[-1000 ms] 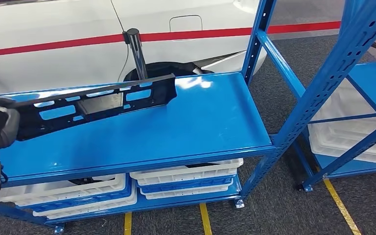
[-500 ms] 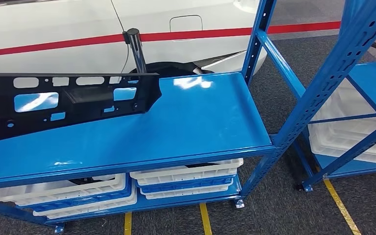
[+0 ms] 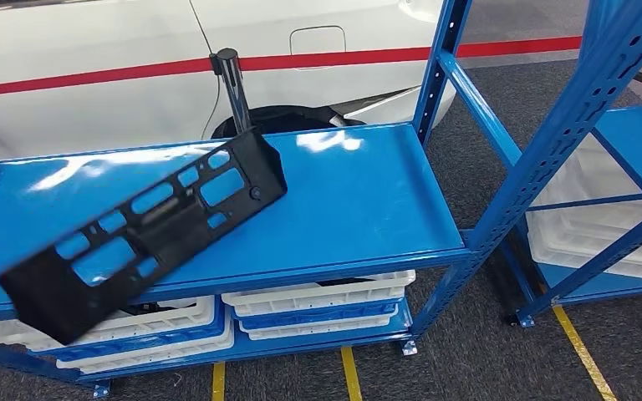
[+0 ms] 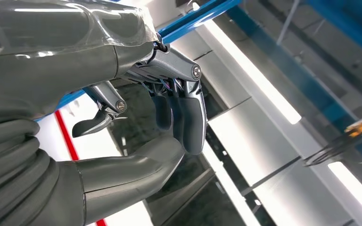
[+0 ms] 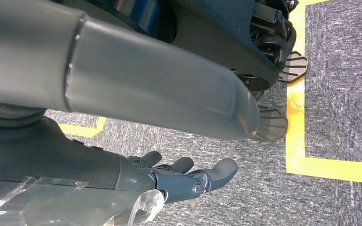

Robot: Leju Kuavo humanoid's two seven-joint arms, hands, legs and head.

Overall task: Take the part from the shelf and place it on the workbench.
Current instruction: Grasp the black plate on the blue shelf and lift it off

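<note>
The part point(image 3: 146, 230) is a long black plastic panel with several cut-out windows. It lies slanted across the blue shelf point(image 3: 359, 200), its far end near the shelf's back edge and its near end hanging out past the front edge at the left. No hand touches it in the head view. My left hand point(image 4: 169, 113) is raised toward ceiling lights, fingers curled down onto the thumb with nothing in them. My right hand point(image 5: 184, 176) hangs over grey carpet with its fingers stretched out, holding nothing.
White trays point(image 3: 318, 301) are stacked on the lower shelf level. A second blue rack point(image 3: 602, 167) with more trays stands at the right. A white car point(image 3: 92, 50) with a red stripe is behind the shelf, with a chrome post point(image 3: 232, 79) in front of it.
The part has left my left hand: it swung from lifted and level at the left to slanted across the shelf, near end dropping over the front edge. My left arm has left the head view.
</note>
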